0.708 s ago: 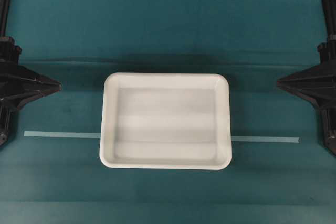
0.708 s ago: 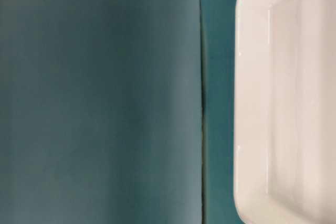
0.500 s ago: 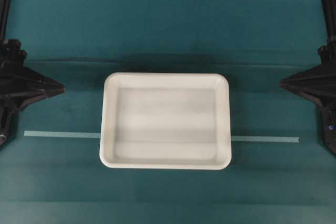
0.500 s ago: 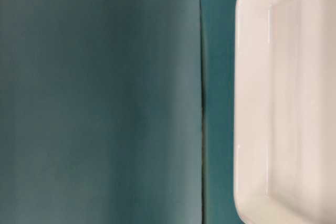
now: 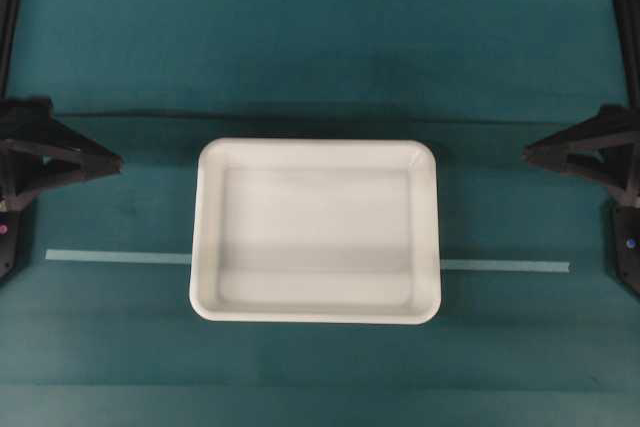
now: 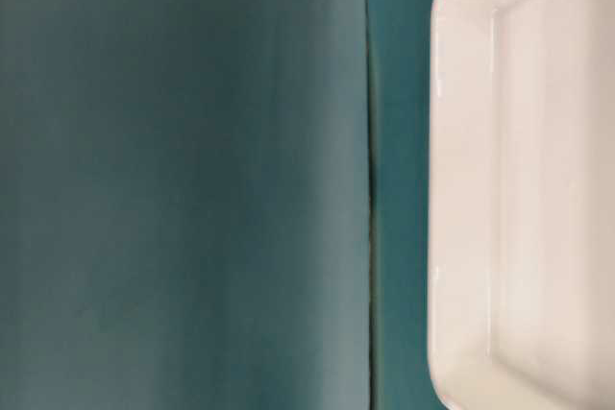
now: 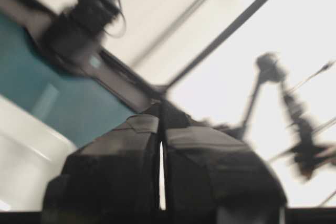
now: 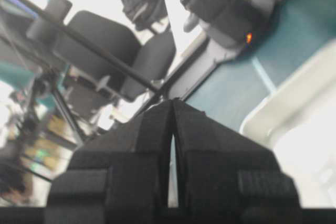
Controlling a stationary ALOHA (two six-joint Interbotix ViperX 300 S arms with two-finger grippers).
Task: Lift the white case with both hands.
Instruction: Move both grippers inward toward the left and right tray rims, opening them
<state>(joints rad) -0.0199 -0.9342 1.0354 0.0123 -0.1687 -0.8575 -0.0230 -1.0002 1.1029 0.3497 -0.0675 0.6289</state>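
Two grippers, left [image 5: 112, 160] and right [image 5: 532, 154], jaws together, flank white case [image 5: 315, 231], well apart; approach pending.

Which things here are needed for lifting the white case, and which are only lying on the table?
For the job:
- white case, flat on the cloth
- left gripper, shut, apart from the case
- right gripper, shut, apart from the case

Just there:
- teal cloth
- pale tape strip, running under the case
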